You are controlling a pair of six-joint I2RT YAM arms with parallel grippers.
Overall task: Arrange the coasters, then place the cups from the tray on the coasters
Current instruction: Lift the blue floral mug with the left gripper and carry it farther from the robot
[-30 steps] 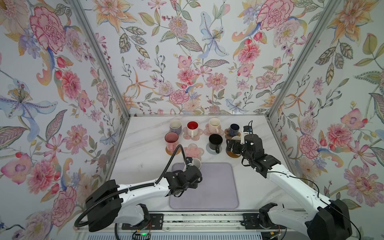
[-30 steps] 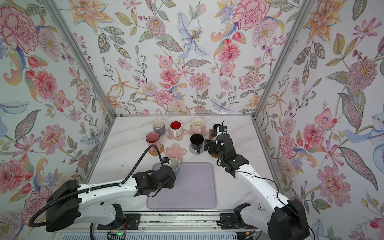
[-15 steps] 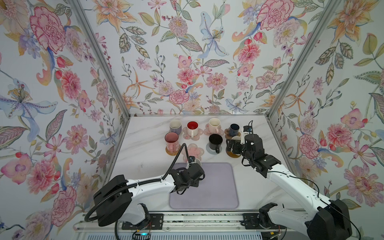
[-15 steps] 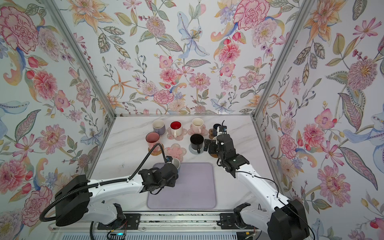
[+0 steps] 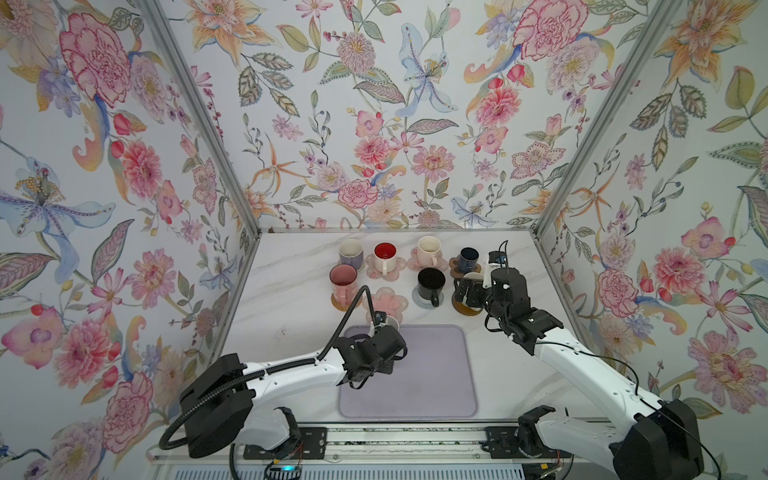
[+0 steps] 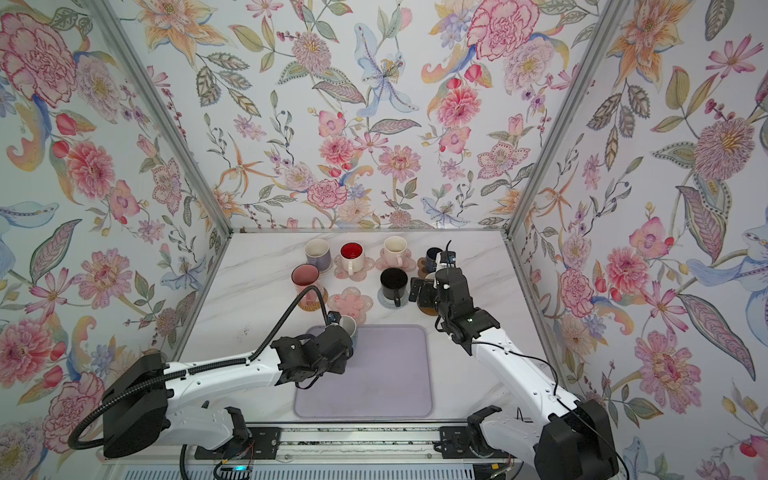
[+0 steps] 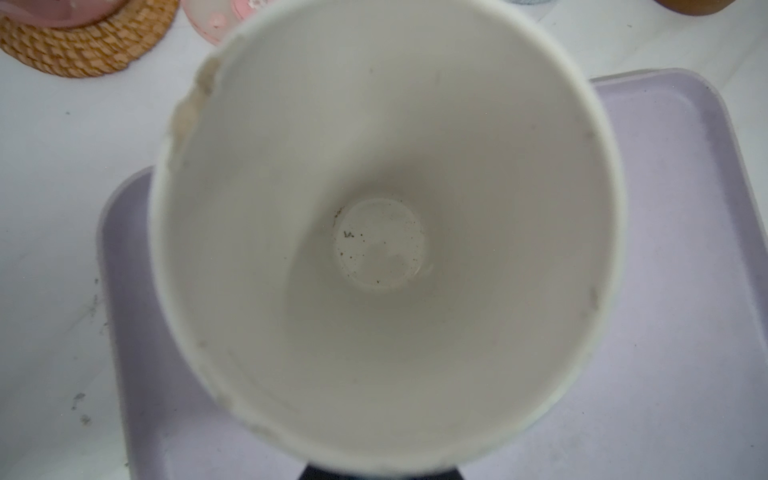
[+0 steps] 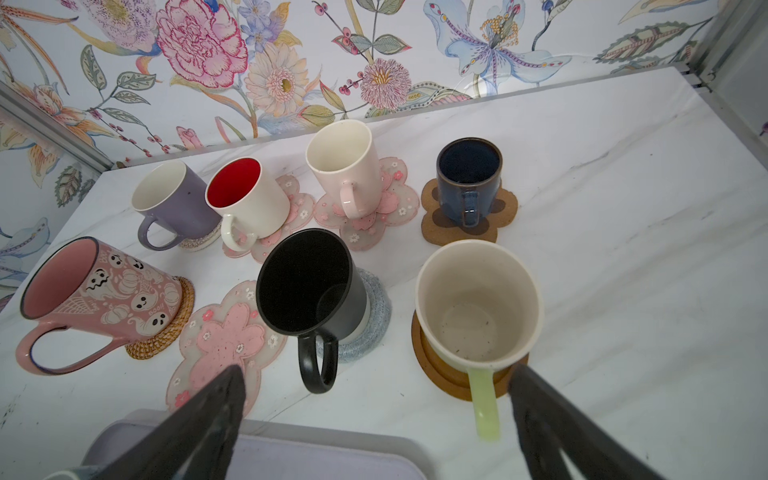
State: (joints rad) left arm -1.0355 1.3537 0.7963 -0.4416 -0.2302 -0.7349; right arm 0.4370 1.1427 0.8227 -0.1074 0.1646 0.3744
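Blue cup (image 7: 382, 232) pinched in left end effector (image 6: 343, 338), right end effector (image 8: 376, 374) open, pink coaster (image 8: 224, 336) near

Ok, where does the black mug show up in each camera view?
Both top views: black mug on the grey coaster, just beyond the lavender tray.
Left wrist: not in it; a white-lined mug fills the picture.
Right wrist: black mug on the grey coaster, between the bare pink flower coaster and the light green mug.
Shared landmark: the lavender tray, in all four.
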